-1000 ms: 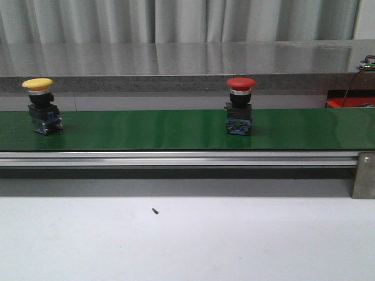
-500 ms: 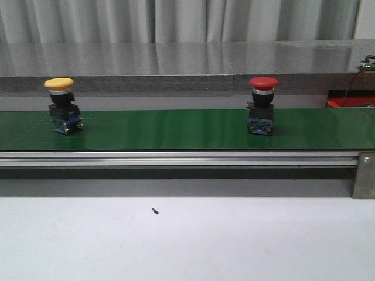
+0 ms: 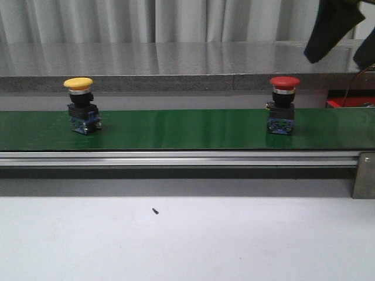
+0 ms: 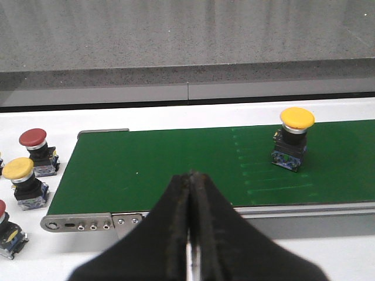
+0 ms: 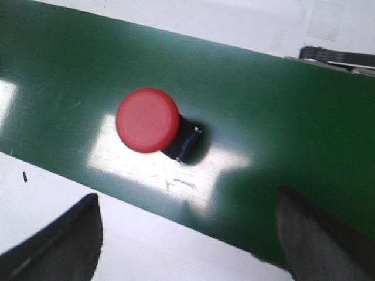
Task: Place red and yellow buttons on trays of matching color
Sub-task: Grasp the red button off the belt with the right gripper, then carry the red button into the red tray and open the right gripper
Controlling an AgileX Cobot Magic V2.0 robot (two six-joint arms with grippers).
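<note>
Pick of red button (image 3: 283, 106) pending — upright on green belt (image 3: 176, 129) toward its right end, right gripper (image 5: 187, 234) spread wide overhead, left gripper (image 4: 191, 234) pinched closed and empty, yellow button (image 3: 79, 106) far left — next: descend, centre, close.

Grey curtain (image 3: 176, 20) behind, speckled grey counter (image 3: 176, 58), white tabletop (image 3: 234, 240) in fg.
</note>
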